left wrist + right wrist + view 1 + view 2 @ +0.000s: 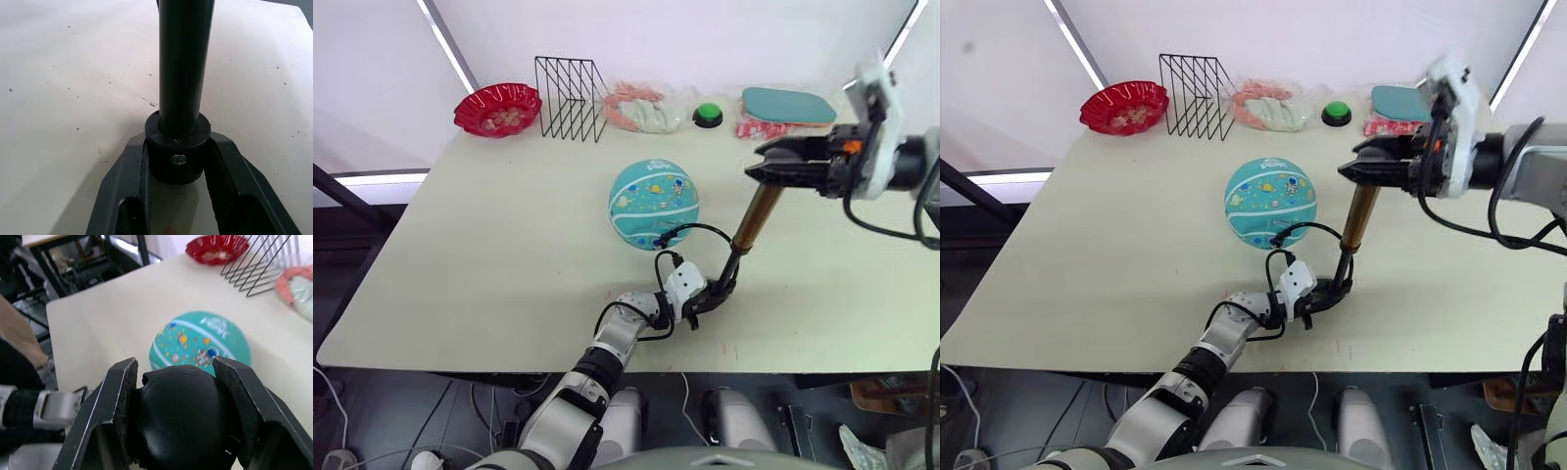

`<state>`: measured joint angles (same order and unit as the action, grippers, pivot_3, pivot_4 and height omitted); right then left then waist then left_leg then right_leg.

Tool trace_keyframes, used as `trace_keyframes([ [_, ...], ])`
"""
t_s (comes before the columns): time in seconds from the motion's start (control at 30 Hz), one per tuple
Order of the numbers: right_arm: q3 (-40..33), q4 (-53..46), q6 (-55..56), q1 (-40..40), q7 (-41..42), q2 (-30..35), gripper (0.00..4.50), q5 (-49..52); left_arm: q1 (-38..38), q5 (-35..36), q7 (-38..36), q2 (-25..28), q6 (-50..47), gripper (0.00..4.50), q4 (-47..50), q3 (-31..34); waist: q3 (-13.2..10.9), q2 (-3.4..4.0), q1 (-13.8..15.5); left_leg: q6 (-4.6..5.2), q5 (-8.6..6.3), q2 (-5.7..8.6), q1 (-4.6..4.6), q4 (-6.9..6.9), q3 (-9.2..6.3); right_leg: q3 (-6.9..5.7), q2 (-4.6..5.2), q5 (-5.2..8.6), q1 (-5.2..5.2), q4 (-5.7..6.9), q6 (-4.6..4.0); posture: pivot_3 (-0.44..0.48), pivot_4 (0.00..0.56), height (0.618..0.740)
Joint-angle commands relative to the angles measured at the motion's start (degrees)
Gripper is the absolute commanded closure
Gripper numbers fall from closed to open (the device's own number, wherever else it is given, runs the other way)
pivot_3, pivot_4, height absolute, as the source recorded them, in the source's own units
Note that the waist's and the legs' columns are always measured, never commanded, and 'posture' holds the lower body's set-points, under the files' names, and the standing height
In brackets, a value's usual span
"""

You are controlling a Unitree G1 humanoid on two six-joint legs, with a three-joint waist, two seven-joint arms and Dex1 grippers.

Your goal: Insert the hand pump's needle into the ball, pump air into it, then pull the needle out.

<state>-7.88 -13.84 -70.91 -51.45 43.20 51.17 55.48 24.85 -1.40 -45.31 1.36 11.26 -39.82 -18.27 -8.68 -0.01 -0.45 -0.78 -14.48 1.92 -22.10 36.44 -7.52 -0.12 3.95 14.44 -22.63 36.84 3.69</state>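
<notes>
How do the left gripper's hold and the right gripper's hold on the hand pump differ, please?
The left gripper sits low by the table, clamping the hand pump at its black bottom cap; the right gripper is raised, closed on the black handle at the top. The left gripper points along the tabletop toward the pump's base, while the right reaches in sideways above it. Both are shut on the same tilted pump, whose hose curls toward the ball.

Left gripper (713, 294) low, jaws clamped; right gripper (766, 164) raised, jaws clamped.

Tilted hand pump (1361, 217), claws (1330, 291) (1363, 168) at each end, hose apparently reaching ball (1270, 203)
</notes>
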Motion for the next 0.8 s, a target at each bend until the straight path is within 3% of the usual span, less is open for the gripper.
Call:
trace_keyframes([
  [0.03, -1.91, -1.10, -0.10, 0.53, -1.25, 0.56, 2.56, -0.21, -2.20, -1.03, 0.27, 1.09, -1.85, 3.46, -5.35, 0.00, 0.01, 0.00, 0.00, 0.00, 0.00, 0.00, 0.01, 0.00, 0.00, 0.00, 0.00, 0.00, 0.01, 0.00, 0.00, 0.000, 0.150, 0.740],
  [0.23, 5.44, -2.32, 4.86, 10.68, -0.09, -1.57, 2.56, -5.61, -3.26, -0.95, 0.31, 1.43, -2.17, 3.46, -3.94, 0.03, 0.29, -0.05, -0.41, 0.00, 0.00, -0.02, 0.30, 0.00, 0.06, 0.02, -0.02, 0.01, 0.26, 0.04, 0.03, 0.000, 0.150, 0.740],
  [0.4, 11.51, 0.03, 9.78, 15.67, -0.84, -7.28, 2.56, -10.63, -3.45, -1.12, 0.69, 1.50, -2.51, 3.46, -3.31, 0.13, 0.66, -0.14, -0.62, 0.00, 0.00, -0.16, 0.59, -0.01, 0.06, 0.01, -0.16, 0.15, 0.52, 0.04, 0.26, 0.000, 0.150, 0.740],
  [0.53, 19.61, 5.79, 20.53, 23.16, 1.29, -13.48, 2.56, -19.27, -3.52, -1.07, 0.93, 1.30, -3.00, 3.46, -2.66, 0.19, 0.96, -0.29, -0.68, 0.00, -0.01, -0.21, 0.75, -0.05, 0.03, 0.01, -0.25, 0.16, 0.64, 0.04, 0.25, 0.000, 0.150, 0.740],
  [0.63, 23.61, 10.29, 27.39, 27.74, 5.13, -16.00, 2.56, -24.40, -3.68, -1.00, 1.04, 1.12, -3.39, 3.46, -2.14, 0.16, 1.39, -0.35, -0.74, -0.02, -0.02, -0.21, 1.36, -0.26, 0.04, 0.04, -0.25, 0.21, 1.14, -0.02, 0.20, 0.000, 0.150, 0.740],
  [0.7, 24.86, 11.97, 29.64, 29.25, 5.98, -16.17, 2.56, -27.16, -3.86, -1.06, 1.08, 1.10, -3.58, 3.46, -1.75, 0.03, 1.62, -0.38, -1.24, -0.02, -0.02, -0.21, 1.39, -0.27, 0.09, 0.09, -0.25, 0.22, 1.14, -0.03, 0.21, 0.000, 0.150, 0.740],
  [0.8, 20.65, 9.90, 31.70, 28.76, 5.74, -16.12, 2.56, -27.25, -4.24, -1.01, 0.93, 1.44, -3.71, 3.46, -1.31, 0.05, 1.87, -0.49, -1.33, -0.02, -0.02, -0.25, 1.46, -0.27, 0.01, 0.05, -0.29, 0.22, 1.19, -0.01, 0.22, 0.000, 0.150, 0.740],
])
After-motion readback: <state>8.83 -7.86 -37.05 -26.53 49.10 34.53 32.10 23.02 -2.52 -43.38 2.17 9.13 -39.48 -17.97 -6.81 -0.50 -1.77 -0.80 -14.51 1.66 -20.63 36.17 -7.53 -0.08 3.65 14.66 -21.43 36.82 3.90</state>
